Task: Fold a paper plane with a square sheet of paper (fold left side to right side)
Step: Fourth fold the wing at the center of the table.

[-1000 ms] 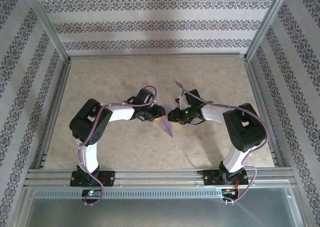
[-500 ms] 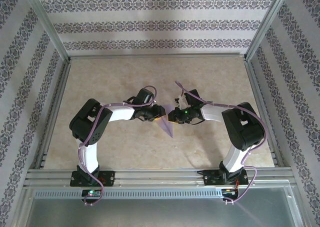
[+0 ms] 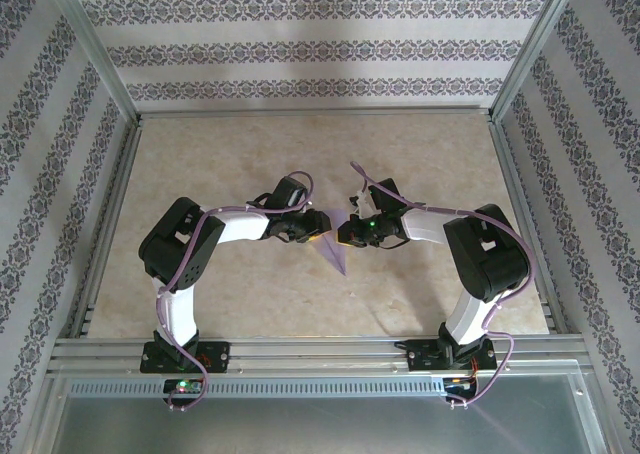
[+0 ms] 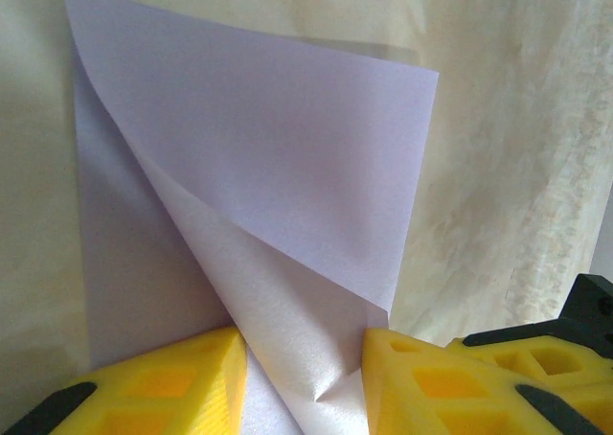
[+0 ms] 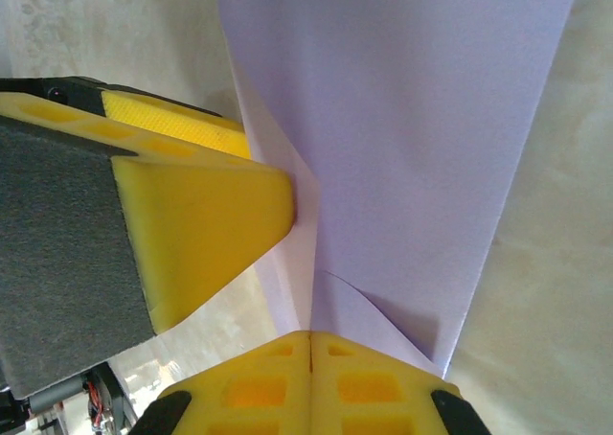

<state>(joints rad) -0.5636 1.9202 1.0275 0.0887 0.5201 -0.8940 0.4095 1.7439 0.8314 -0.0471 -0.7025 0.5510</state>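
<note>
One folded sheet (image 4: 268,167), pinched in shut right fingers (image 5: 259,387), lying between part-open left fingers (image 4: 172,377).

The right pincer (image 5: 311,347) is closing fully, its jaws coming together on the paper (image 5: 412,119) at the bottom of its wrist view.

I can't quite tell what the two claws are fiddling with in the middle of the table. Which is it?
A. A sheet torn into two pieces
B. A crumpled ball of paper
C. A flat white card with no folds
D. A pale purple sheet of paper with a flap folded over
D: the paper is pale purple and in one piece, and the left wrist view shows one flap folded over on a slant across the rest.
</note>
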